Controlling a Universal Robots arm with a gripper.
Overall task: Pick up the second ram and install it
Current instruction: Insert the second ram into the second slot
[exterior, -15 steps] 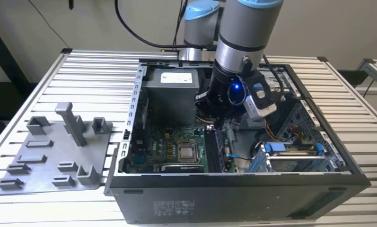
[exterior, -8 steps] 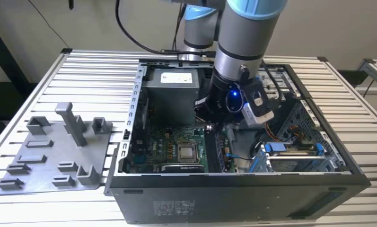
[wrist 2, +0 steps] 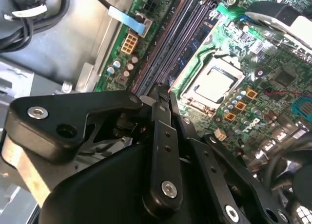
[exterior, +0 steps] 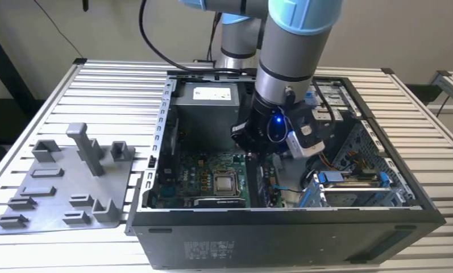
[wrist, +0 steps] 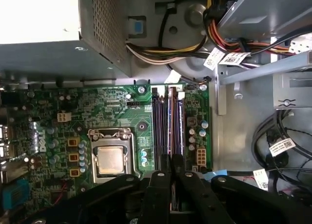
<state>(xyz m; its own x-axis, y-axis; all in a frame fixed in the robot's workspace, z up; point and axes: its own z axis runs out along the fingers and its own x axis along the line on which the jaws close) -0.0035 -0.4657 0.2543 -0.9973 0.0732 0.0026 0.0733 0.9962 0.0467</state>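
- I have the gripper [wrist: 171, 161] low inside the computer case [exterior: 408, 187], over the motherboard's memory slots [wrist: 165, 121].
- Its fingers are pressed together on what looks like the second ram [wrist: 172, 118], seated edge-down in a slot.
- Installing step; seating it calls for straight, even downward pressure.

The end effector [wrist: 170, 163] hangs inside the case [exterior: 287, 219] over the memory slots [wrist: 168, 119]; the processor [wrist: 109, 159] lies beside it.

2nd ram [wrist: 172, 121]: long thin dark stick, seen edge-on in first wrist view, stood on its long edge in a memory slot near the motherboard [wrist: 122, 121] edge, parallel w/ neighbouring slots. Near end is hidden between closed gripper [wrist: 172, 161] fingers.
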